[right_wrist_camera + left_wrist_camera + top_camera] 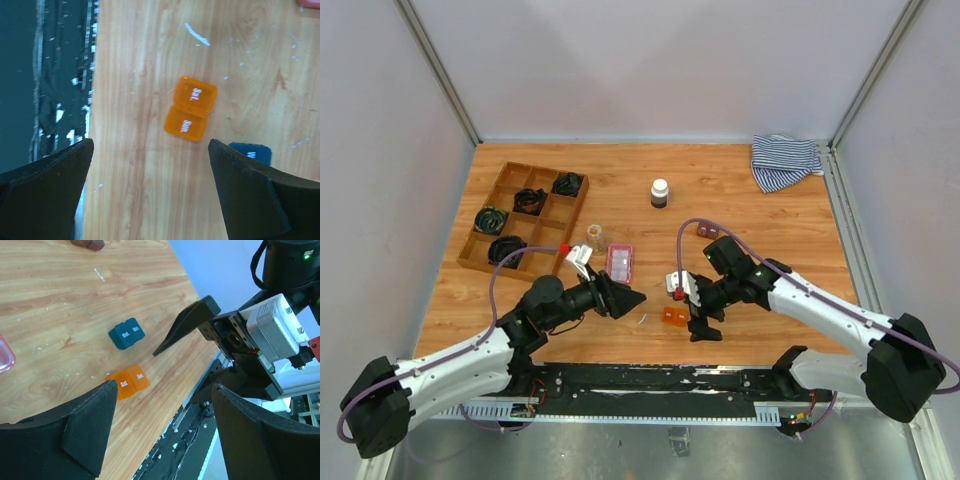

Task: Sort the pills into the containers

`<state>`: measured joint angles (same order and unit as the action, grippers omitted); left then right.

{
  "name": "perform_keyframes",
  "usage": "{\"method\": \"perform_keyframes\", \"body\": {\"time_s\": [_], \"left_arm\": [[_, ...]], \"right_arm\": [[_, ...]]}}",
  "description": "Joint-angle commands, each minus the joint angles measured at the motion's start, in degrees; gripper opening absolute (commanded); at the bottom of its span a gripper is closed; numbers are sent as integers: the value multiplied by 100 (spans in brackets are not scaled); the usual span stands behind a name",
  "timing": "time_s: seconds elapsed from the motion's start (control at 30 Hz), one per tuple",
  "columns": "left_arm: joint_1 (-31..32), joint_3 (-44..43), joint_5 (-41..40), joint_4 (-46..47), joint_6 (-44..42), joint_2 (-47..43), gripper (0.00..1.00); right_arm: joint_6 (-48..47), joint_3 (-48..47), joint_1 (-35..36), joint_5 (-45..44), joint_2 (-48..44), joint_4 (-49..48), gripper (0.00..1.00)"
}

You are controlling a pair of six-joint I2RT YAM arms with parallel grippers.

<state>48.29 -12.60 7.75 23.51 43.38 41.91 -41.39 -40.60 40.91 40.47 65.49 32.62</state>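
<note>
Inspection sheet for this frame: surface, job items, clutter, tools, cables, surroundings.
Surface: wooden tabletop, white flecks scattered.
Job's things: translucent pink long pill case, orange two-cell pill case, teal pill case, brown pill case, all apart; loose pills not discernible.
Clutter: wooden compartment tray holding black coils, white-capped dark bottle, small clear vial, striped blue-white cloth.
Grippers: left tool open, empty; right tool open near orange case.
Cables: purple cable looped along each arm.
Surroundings: pale enclosure walls.
</note>
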Motion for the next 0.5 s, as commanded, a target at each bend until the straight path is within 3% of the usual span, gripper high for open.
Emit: {"method": "perform_keyframes", "body": {"time_s": [0.0,0.2,0.47], "left_arm": [[40,215,-335,472,215,264,82],[40,505,-909,384,360,400,75],[40,683,-1243,207,430,336,73]], "right_arm": [[367,-24,141,-594,323,-854,99],[765,-89,625,-1374,754,-1226,95],[911,-267,1039,-2088,1295,-1249,90]]}}
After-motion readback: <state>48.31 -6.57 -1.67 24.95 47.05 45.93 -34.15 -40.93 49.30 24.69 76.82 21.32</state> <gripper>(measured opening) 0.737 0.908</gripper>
